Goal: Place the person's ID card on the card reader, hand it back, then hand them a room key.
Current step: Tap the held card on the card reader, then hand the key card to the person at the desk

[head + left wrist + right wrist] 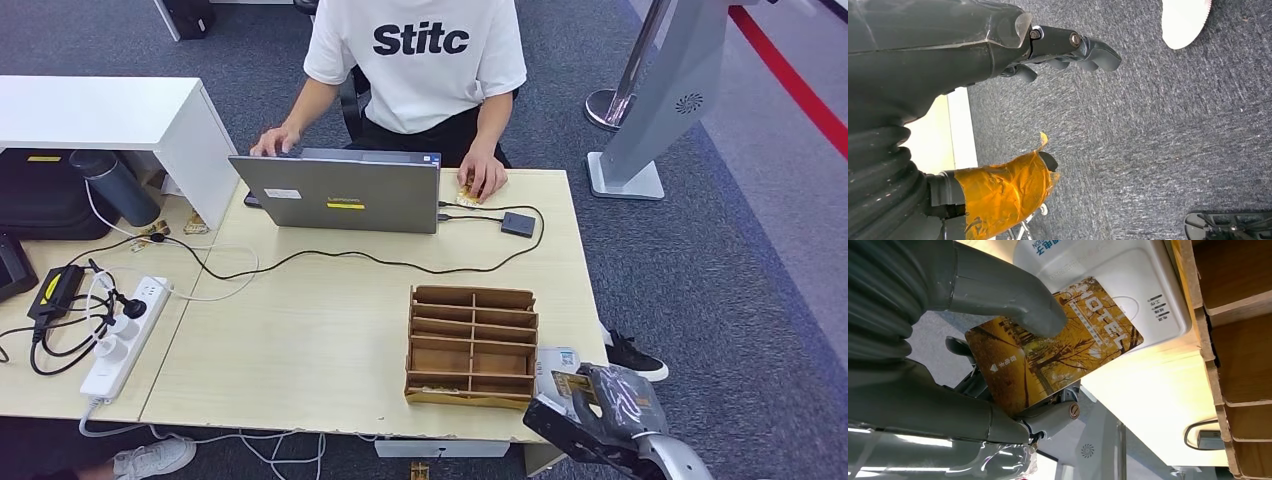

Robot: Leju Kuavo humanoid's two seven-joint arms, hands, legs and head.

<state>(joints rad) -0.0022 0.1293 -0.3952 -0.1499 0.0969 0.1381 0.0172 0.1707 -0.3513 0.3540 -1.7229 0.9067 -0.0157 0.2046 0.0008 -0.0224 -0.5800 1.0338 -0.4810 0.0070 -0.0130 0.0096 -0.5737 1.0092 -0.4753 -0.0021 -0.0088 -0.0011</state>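
Note:
My right hand [603, 405] is at the table's near right corner, beside the wooden box. It pinches an orange card printed HOTEL [1053, 347] between the thumb and the fingers beneath it. The card [571, 384] hangs just over the right edge of the white card reader [1128, 275], which lies flat on the table [556, 362]; I cannot tell if they touch. Across the table a person in a white T-shirt [415, 60] rests one hand on a small orange card [468, 193]. My left hand [973, 55] hangs over grey carpet with its fingers apart, holding nothing.
A slotted wooden box [472, 345] stands left of the reader. A grey laptop [338, 192] faces the person, cabled to a small black box [517, 223]. A power strip [125, 335] and cables lie at the left. A grey stand [650, 120] rises at the far right.

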